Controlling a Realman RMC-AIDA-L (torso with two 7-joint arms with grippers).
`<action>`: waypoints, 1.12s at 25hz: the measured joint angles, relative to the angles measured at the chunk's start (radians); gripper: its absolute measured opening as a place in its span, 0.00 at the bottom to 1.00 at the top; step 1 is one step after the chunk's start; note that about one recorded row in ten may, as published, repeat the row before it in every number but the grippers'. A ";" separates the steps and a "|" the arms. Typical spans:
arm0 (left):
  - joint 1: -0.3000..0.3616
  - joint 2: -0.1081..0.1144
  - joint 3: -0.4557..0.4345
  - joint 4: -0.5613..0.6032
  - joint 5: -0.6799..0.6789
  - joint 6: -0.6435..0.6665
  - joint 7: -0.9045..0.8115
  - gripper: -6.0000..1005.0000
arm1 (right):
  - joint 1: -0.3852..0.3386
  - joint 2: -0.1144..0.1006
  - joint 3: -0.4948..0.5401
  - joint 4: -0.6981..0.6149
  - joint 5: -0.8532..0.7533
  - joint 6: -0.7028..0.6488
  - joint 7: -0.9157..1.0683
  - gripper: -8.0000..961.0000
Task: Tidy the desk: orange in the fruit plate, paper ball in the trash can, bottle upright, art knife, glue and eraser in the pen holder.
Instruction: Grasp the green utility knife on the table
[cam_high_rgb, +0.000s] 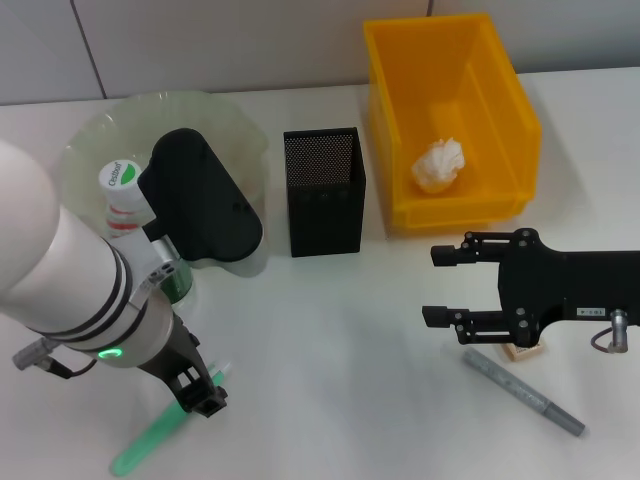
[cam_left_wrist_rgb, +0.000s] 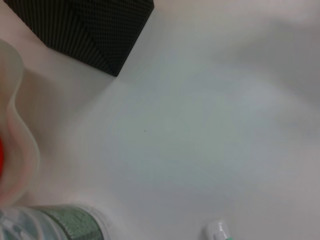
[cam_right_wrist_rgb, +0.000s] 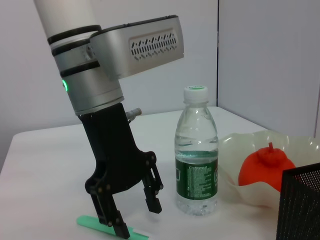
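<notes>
The yellow bin (cam_high_rgb: 450, 120) already holds the paper ball (cam_high_rgb: 440, 165); the bottle (cam_right_wrist_rgb: 196, 150) stands upright beside the plate (cam_right_wrist_rgb: 250, 145); the left gripper (cam_right_wrist_rgb: 131, 212), fingers spread, straddles the green knife (cam_high_rgb: 165, 430) to grasp it; the right gripper (cam_high_rgb: 440, 285) waits open.

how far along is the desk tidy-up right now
Done: orange in the fruit plate, paper ball in the yellow bin, bottle upright. In hand: left gripper, jaws open, over the green art knife. Left: that knife, grey glue stick and eraser under the open right gripper; pen holder looks empty.
</notes>
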 joint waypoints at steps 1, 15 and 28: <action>0.000 0.000 0.000 -0.001 0.000 -0.002 -0.001 0.65 | 0.000 0.000 0.000 0.000 0.000 0.000 0.000 0.72; 0.000 -0.002 0.018 -0.007 0.008 -0.025 -0.023 0.63 | 0.000 -0.001 0.000 0.008 -0.001 0.008 -0.012 0.72; -0.006 -0.002 0.022 -0.031 0.008 -0.029 -0.041 0.60 | 0.003 -0.002 0.002 0.010 0.000 0.009 -0.014 0.72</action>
